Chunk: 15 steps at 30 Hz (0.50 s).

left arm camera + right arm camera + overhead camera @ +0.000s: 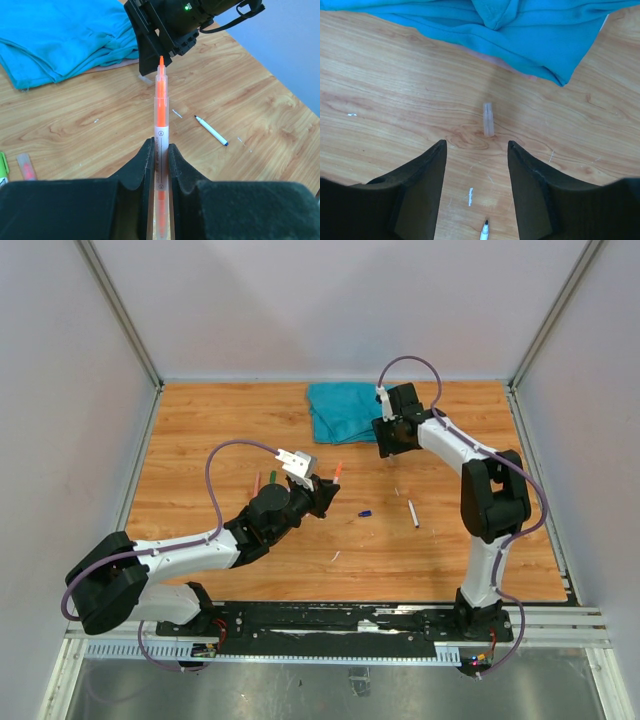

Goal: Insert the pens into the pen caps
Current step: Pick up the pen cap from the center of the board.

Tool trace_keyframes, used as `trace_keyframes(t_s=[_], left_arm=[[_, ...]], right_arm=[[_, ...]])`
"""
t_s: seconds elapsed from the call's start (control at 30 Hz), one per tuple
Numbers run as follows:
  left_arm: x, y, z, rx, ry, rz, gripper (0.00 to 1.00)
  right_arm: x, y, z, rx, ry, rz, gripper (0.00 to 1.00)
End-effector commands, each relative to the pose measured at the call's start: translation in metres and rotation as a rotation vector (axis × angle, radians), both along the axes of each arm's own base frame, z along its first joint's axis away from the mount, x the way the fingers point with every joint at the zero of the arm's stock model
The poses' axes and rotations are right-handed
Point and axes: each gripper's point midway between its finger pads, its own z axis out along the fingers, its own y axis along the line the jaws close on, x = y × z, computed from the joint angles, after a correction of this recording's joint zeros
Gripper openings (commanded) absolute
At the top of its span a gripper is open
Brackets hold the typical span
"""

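Left gripper [160, 156]: clenched on the orange pen [161, 107]. Its black, matte, wedge-shaped fingers [137, 167] press the lower barrel from both sides. The barrel is slim, round, translucent plastic with printed lettering. Its pointed orange tip is bare and points toward the teal cloth [345, 410], just short of the right gripper's black housing.

Right gripper [477, 146]: released, jaws apart with nothing between them. It hangs over the bare wood just off the cloth's near edge. A short, clear, tube-shaped pen cap [488, 120] lies on the boards beyond the fingertips, near that edge and apart from both fingers.

Cloth: soft, folded and creased, at the far side of the table [200, 440], which has a wood-grain laminate top.

Remaining items, all nearer the arms than the cloth:
- white pen [413, 513] with a dark tip
- small blue cap [366, 512]
- green pen [273, 476] and red pen [257, 482], side by side, beyond the cloth's left end
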Motion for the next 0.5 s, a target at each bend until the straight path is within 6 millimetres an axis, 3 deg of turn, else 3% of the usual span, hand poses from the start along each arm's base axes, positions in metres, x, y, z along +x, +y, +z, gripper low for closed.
trace_keyframes(t_s=[0.0,0.1,0.47], left_arm=[[0.003,0.003,0.008,-0.013,-0.027,0.011,0.0],[0.002,0.002,0.008,-0.014,-0.027,0.008,0.0],[0.002,0.002,0.007,-0.012,-0.026,0.004,0.01]], right_arm=[[0.006,-0.005,-0.003,0.063,0.054,0.031,0.51],[0.008,-0.005,-0.019,0.074,0.104,0.032,0.45],[0.012,-0.013,-0.043,0.014,0.178,0.019,0.4]])
